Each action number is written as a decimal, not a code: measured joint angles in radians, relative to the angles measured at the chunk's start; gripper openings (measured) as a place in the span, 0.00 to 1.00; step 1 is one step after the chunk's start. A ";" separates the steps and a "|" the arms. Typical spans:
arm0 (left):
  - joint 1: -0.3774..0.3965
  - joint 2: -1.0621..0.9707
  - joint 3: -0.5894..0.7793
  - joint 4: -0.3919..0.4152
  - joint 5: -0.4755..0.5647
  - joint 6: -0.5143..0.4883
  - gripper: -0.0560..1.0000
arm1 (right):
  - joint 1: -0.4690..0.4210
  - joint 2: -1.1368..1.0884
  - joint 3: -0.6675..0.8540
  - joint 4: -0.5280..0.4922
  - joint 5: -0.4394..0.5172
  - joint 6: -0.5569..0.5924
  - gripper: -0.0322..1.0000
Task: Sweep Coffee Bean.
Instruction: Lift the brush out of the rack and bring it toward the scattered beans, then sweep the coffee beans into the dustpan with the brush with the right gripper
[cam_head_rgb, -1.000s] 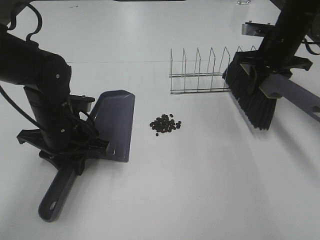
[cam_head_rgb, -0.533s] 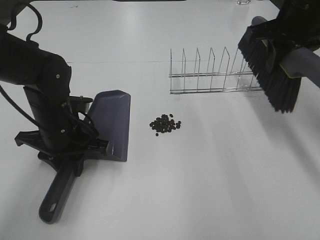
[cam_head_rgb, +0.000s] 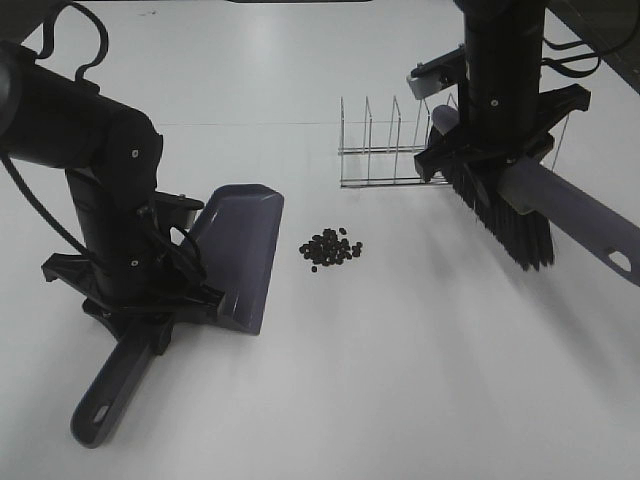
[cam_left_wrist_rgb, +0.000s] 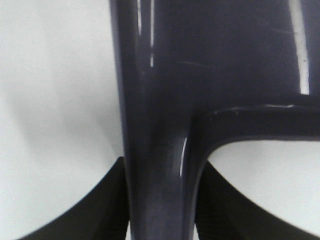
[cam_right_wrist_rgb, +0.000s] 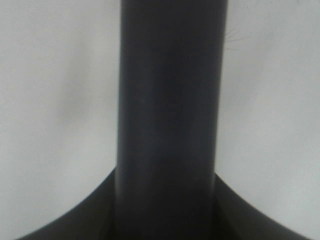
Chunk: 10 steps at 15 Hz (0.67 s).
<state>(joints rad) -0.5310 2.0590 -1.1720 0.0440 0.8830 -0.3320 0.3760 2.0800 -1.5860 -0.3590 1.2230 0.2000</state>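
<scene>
The coffee bean pile (cam_head_rgb: 331, 249) is a small dark cluster on the white table (cam_head_rgb: 400, 380). To its left lies a dark purple dustpan (cam_head_rgb: 240, 255) with its mouth edge turned toward the pile. My left gripper (cam_head_rgb: 150, 318) is shut on the dustpan's handle (cam_left_wrist_rgb: 160, 150), which sits between the black fingers (cam_left_wrist_rgb: 112, 205). To the right of the pile, my right gripper (cam_head_rgb: 500, 160) is shut on the brush's grey handle (cam_right_wrist_rgb: 167, 100). The black bristles (cam_head_rgb: 500, 215) point down toward the table, well apart from the beans.
A wire rack (cam_head_rgb: 385, 150) stands behind the beans, partly hidden by the right arm. The dustpan handle's end (cam_head_rgb: 100, 405) points toward the table's front left. The brush handle (cam_head_rgb: 590, 225) sticks out toward the right edge.
The brush has swung left and down from the upper right to just in front of the rack. The dustpan has shifted slightly right, closer to the beans. The pile has not moved.
</scene>
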 joint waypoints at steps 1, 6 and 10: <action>0.000 0.009 -0.010 0.015 -0.002 0.001 0.36 | 0.004 0.039 0.001 -0.025 -0.001 0.026 0.32; 0.000 0.045 -0.055 0.025 0.016 0.020 0.36 | 0.005 0.098 -0.025 -0.044 -0.003 0.091 0.32; 0.000 0.056 -0.085 0.025 0.019 0.041 0.36 | 0.005 0.150 -0.087 0.001 -0.002 0.122 0.32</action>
<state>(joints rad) -0.5310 2.1150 -1.2570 0.0690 0.9020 -0.2910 0.3810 2.2300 -1.6730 -0.3580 1.2210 0.3220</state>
